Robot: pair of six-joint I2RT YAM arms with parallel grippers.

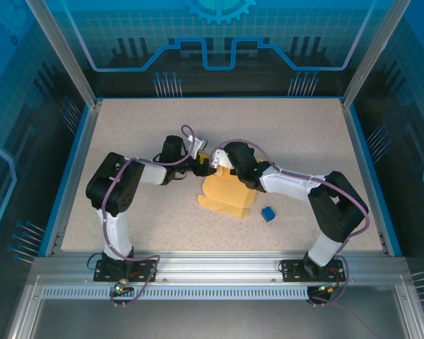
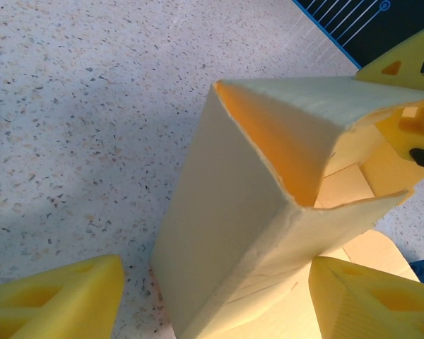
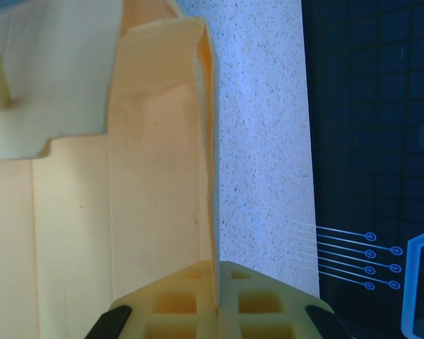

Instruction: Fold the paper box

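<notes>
Box look: we see the paper box (image 1: 226, 194) pale yellow, creased, half raised into an open-mouthed sleeve.
Box place: middle of the bench (image 1: 304, 134).
Left end effector (image 2: 212, 300): released, astride the box.
Right end effector (image 3: 218, 282): clenched on one box wall.
Hidden: from above, the arms (image 1: 297, 185) cover its far end.

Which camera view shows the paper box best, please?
Left wrist: the paper box stands close, walls and open end plain. Top external shows it small, partly under the arms; right wrist shows one panel pinched in the right claw.
</notes>
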